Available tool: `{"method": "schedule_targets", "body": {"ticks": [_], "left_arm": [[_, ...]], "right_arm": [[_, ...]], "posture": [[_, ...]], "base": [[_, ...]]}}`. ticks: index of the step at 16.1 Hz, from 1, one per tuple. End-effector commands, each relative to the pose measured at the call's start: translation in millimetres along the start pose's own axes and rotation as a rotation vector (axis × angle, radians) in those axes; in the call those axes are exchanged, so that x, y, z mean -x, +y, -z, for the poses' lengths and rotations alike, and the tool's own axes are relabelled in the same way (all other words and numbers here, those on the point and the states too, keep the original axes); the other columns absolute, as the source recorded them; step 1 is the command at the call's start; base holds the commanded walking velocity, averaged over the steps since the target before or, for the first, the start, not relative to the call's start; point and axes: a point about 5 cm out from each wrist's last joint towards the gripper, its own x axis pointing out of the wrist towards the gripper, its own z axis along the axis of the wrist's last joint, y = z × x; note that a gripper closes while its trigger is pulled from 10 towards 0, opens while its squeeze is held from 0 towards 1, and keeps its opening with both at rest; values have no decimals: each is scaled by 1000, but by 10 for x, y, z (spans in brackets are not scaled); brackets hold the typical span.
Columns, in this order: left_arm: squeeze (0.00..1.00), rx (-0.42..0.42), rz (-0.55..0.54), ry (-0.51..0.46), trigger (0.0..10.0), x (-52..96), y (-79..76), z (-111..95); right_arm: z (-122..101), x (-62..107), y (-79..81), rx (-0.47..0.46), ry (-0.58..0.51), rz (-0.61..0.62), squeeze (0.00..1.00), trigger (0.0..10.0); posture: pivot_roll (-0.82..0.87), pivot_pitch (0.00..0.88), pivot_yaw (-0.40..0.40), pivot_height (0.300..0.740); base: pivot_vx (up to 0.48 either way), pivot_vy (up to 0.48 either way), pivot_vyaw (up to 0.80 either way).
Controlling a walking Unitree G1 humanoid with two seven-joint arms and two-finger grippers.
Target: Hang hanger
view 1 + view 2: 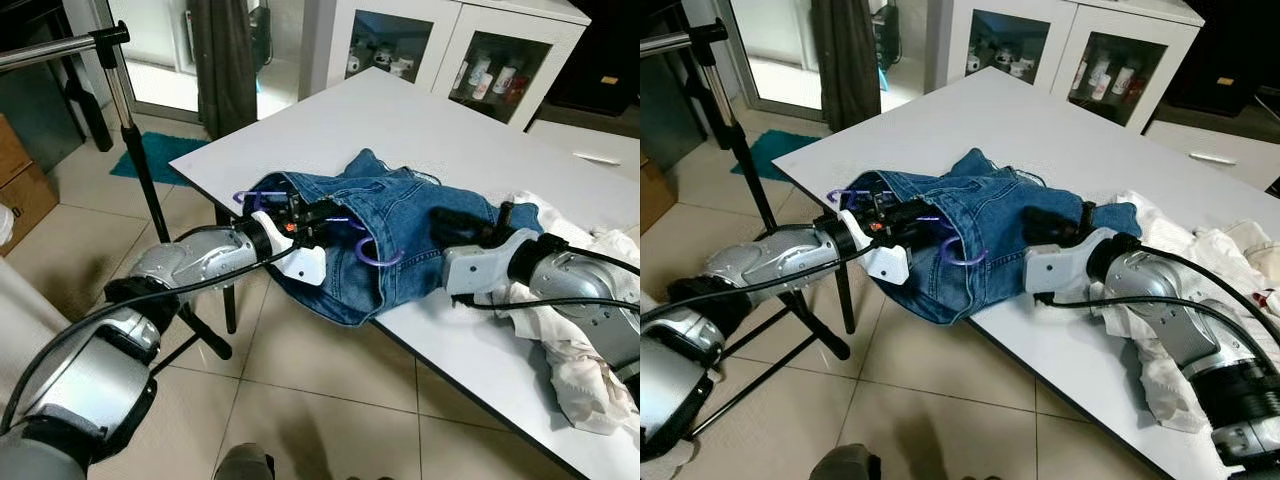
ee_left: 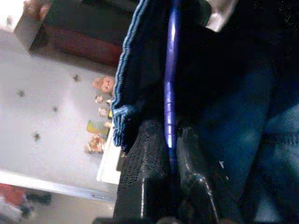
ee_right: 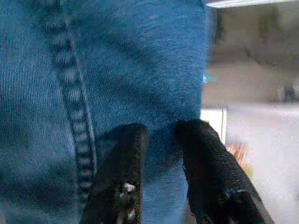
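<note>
Left eye: jeans lie at the table's near edge, a purple hanger threaded inside. Left gripper and right gripper reach in from either side.

Left wrist: fingers pinch the hanger's bar.

Right wrist: fingers stand open against the denim.

No readable text, label, brand or number on anything in view
</note>
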Motion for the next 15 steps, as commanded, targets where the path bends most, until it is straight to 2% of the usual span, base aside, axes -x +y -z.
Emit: {"method": "schedule_targets", "body": {"ticks": [1, 3, 4, 8, 9, 10, 12, 15], "left_arm": [[0, 112, -74, 19, 10000, -12, 37, 2], [0, 269, -77, 67, 10000, 20, -44, 48], [0, 317, -64, 76, 10000, 31, -83, 57], [0, 415, -59, 73, 10000, 46, -77, 65], [0, 449, -104, 41, 10000, 40, 1, 38], [0, 445, -131, 26, 10000, 41, 43, 27], [0, 421, -149, 29, 10000, 49, 73, 32], [0, 409, -146, 46, 10000, 43, 92, 49]], "right_arm": [[71, 65, 59, -198, 3, 53, 0, 10000], [70, 90, 193, -376, -19, 129, 0, 10000], [51, 87, 217, -431, -35, 164, 0, 10000], [36, 96, 120, -484, -81, 282, 0, 10000], [39, 116, 60, -516, -94, 328, 0, 10000], [28, 117, 54, -555, -104, 334, 0, 10000], [-111, 83, 183, -703, -165, 225, 0, 10000], [-335, 13, 282, -831, -214, 176, 0, 10000]], "posture": [[207, 0, -44, 740], [207, 0, -39, 740], [206, 0, -35, 740], [202, 0, -20, 740], [201, 0, -15, 740], [201, 0, -14, 740], [201, 0, -11, 740], [193, 0, -7, 740]], "base": [[0, 0, 0], [0, 0, 0], [0, 0, 0], [0, 0, 0], [0, 0, 0], [0, 0, 0], [0, 0, 0], [0, 0, 0]]}}
